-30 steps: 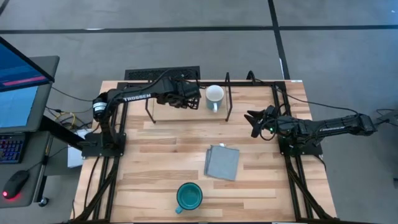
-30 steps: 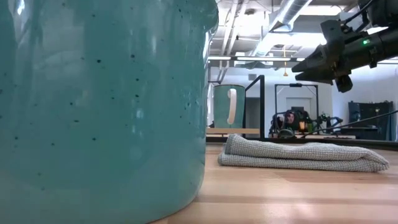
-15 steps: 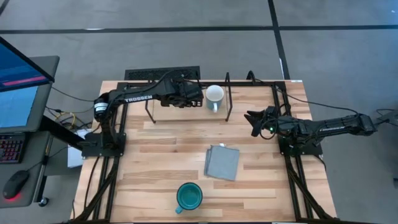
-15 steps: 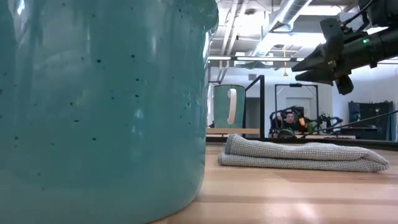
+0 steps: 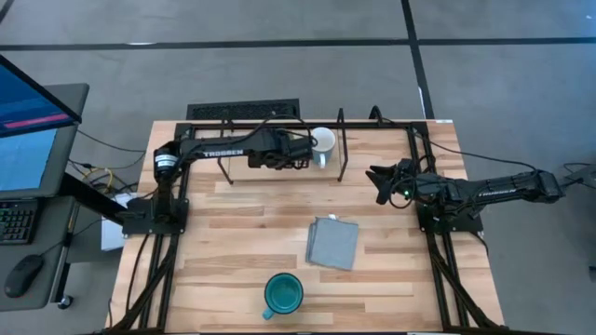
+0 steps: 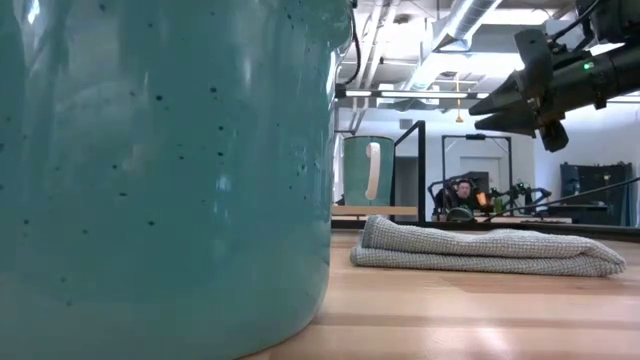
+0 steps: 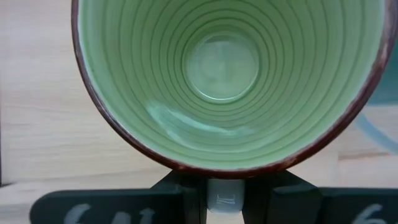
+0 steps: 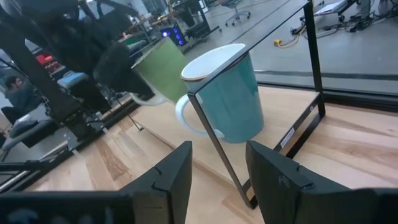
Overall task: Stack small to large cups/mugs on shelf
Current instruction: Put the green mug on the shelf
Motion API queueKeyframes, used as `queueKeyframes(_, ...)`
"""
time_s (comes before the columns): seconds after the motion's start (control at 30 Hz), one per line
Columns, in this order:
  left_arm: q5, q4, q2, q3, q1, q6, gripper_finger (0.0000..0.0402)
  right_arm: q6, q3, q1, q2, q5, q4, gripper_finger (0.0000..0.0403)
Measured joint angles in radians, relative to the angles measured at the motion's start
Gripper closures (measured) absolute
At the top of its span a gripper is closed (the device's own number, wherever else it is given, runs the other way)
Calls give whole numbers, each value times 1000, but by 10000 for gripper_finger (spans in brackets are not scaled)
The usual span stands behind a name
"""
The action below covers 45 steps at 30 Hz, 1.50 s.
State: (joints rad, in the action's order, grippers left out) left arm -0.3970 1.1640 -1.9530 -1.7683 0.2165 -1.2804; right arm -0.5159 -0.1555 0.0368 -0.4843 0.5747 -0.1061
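White lettering "TROSSEN" runs along the left arm (image 5: 219, 149) (nothing else reads clearly).

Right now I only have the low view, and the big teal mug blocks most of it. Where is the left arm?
Observer: It reaches to the shelf at the table's far edge. The left gripper is shut on the rim of the light-green mug.
Operator: Is that mug nested yet?
Observer: No. It hangs tilted beside the mug on the shelf, not inside it.
Operator: And the right gripper?
Observer: The right gripper is open and empty, and it points toward the shelf.
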Motion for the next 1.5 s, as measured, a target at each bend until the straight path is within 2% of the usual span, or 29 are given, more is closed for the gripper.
queueKeyframes(0.1, -19, 9, -18, -3, 7, -6, 359, 0, 0, 0, 0, 0, 0, 230)
queueKeyframes(0.37, 16, 16, -83, 0, 33, -4, 359, 0, 0, 0, 0, 0, 6, 230)
queueKeyframes(0.87, 55, -39, -96, -2, 52, 8, 359, 1, 0, 0, 0, -1, 23, 230)
queueKeyframes(1.17, 82, -38, -95, -2, 53, -12, 282, 1, 0, 0, 0, -1, 24, 230)
queueKeyframes(1.5, 94, -38, -95, -2, 52, -35, 271, 2, 0, 0, 0, -1, 24, 230)
